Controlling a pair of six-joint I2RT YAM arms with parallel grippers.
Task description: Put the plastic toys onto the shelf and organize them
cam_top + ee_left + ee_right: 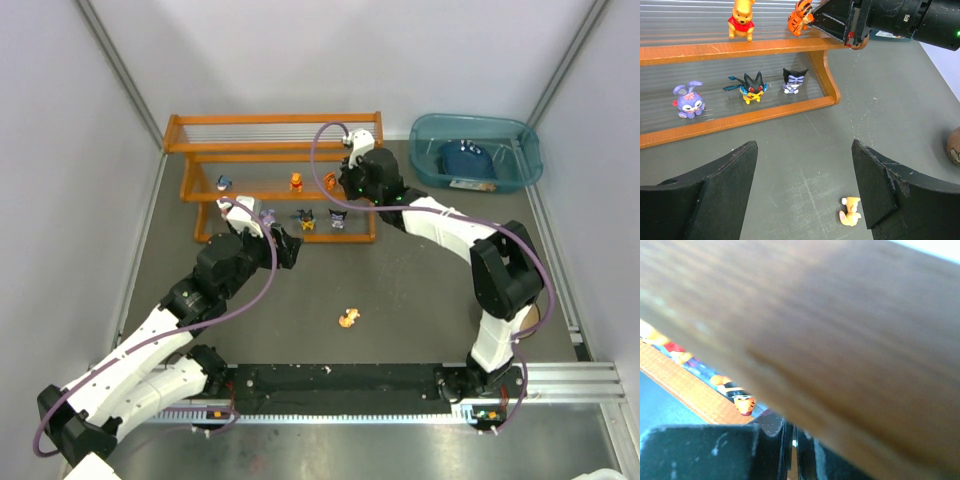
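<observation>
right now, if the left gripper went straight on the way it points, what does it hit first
Probably the shelf, around its lower front rail: the open left gripper tilts down at it. The fallen orange toy lies beside one finger, out of line.

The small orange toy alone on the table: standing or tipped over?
Tipped over: the orange toy lies on its side on the table, in front of the shelf.

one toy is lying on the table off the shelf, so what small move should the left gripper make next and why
Probably draw the open left gripper back and to its right, centring it over the orange toy. That toy lies on the table, nearer the bases than the gripper, while the right gripper is shut at the shelf.
</observation>
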